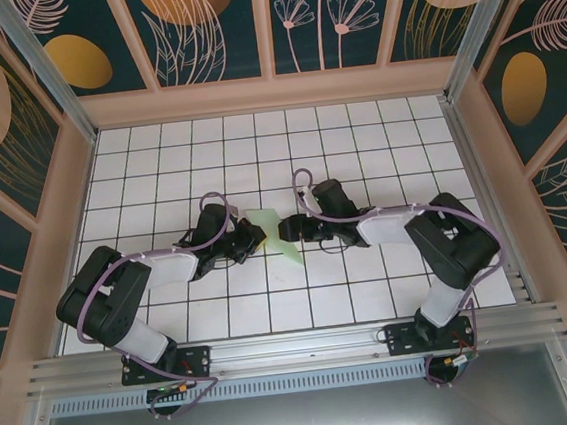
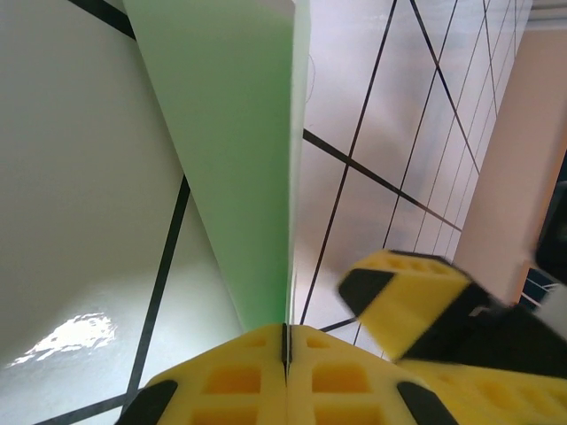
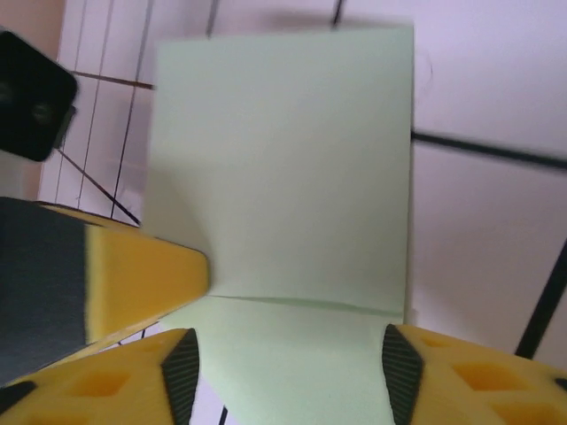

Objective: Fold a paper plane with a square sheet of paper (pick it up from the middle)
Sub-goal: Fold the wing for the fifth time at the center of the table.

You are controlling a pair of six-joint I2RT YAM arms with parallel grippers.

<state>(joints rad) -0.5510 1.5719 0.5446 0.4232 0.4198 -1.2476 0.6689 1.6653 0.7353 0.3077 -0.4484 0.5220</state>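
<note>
Low, facing inward: left tool (image 2: 285, 343) pinches paper (image 2: 232, 159), right tool (image 3: 290, 365) spread.

Sheet of paper (image 1: 264, 219) is held up by left end effector (image 1: 256, 237) near right end effector (image 1: 287, 230)

This looks like a robotics lab test cell, not a lived-in room: a white grid-lined counter (image 1: 159, 174) is boxed in by leaf-and-flower printed wall panels (image 1: 206, 29). An aluminium rail (image 1: 297, 350) along the near edge carries the left arm's base (image 1: 168, 364) and the right arm's base (image 1: 416, 337), with cables trailing.
</note>
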